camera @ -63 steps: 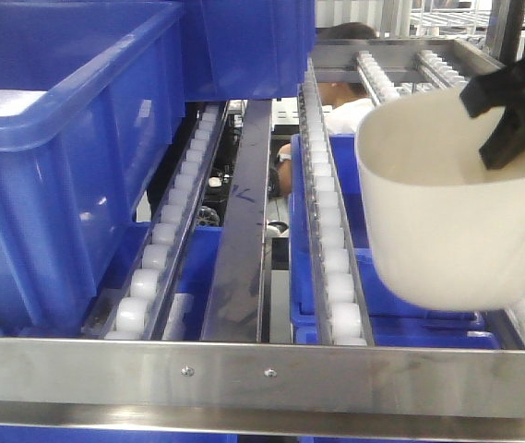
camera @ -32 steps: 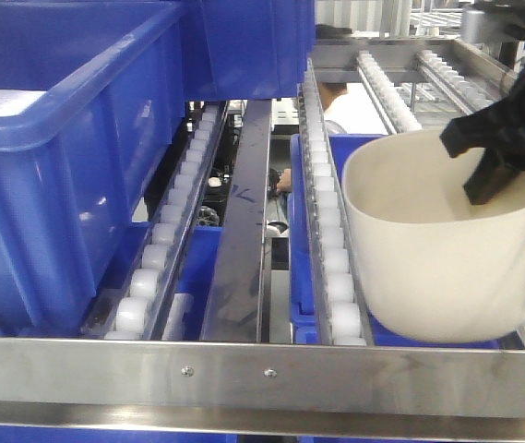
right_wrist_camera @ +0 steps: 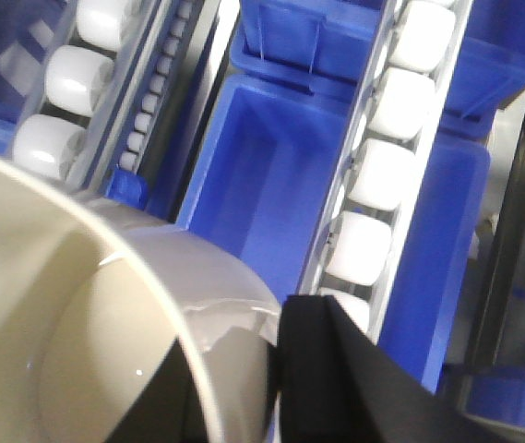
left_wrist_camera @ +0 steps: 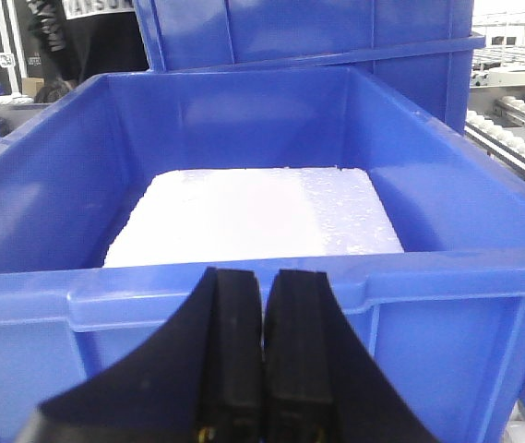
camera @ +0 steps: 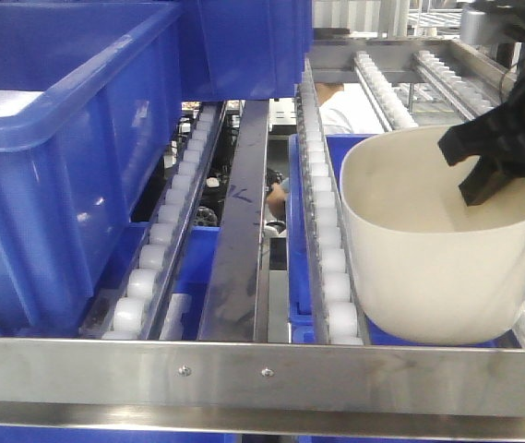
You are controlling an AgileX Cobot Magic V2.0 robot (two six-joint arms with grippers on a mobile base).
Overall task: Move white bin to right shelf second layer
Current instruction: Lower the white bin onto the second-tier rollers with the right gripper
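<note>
Front beam (camera: 262, 374): flat riveted steel, nearest the front camera; behind it, lanes of white rollers (camera: 322, 258) in steel rails, running back

White bin (camera: 433, 249): smooth cream plastic tub, rounded-square rim, empty; sits low over the right-hand roller lane just behind the beam, whether its base touches the rollers cannot be told; judged light, stiff-walled, slippery, no handles, so the rim wall is the one place to take hold, and a one-sided pinch may let it tip or slide

Right gripper (camera: 488, 161): black jaws closed narrow over the bin's far right rim wall, one finger (right_wrist_camera: 322, 369) outside, the other inside

Left gripper (left_wrist_camera: 262, 369): jaws pressed together, holding nothing, facing a blue crate (left_wrist_camera: 244, 286) with a white foam slab (left_wrist_camera: 253, 217) inside

Further blue crates (camera: 244, 46): at the back
</note>
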